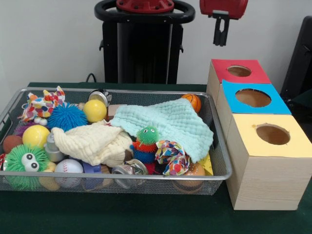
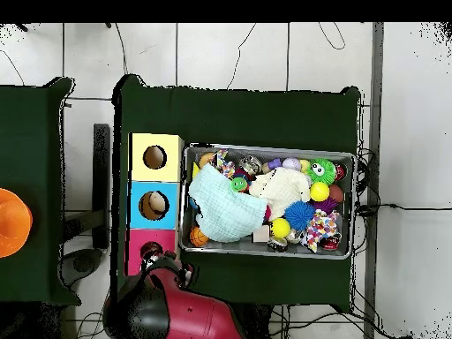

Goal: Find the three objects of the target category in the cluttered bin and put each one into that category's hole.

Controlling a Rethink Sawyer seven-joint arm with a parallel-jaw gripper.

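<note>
— Where is your claw just now?

— My claw (image 1: 221,33) hangs high, above the red-topped box (image 1: 239,71) and well apart from it. It carries nothing; it's closed.

— And the boxes?

— Below me and toward the camera: red, then the blue-topped box (image 1: 253,99), then the yellow-topped box (image 1: 271,134), touching in a row, each with a round hole.

— The bin?

— The wire bin (image 1: 220,161) sits beside them, off to one side of my claw, crowded with toys under a mint cloth (image 1: 168,123) and a cream cloth (image 1: 92,142); a small basketball (image 1: 193,101) lies in the corner nearest me
</note>
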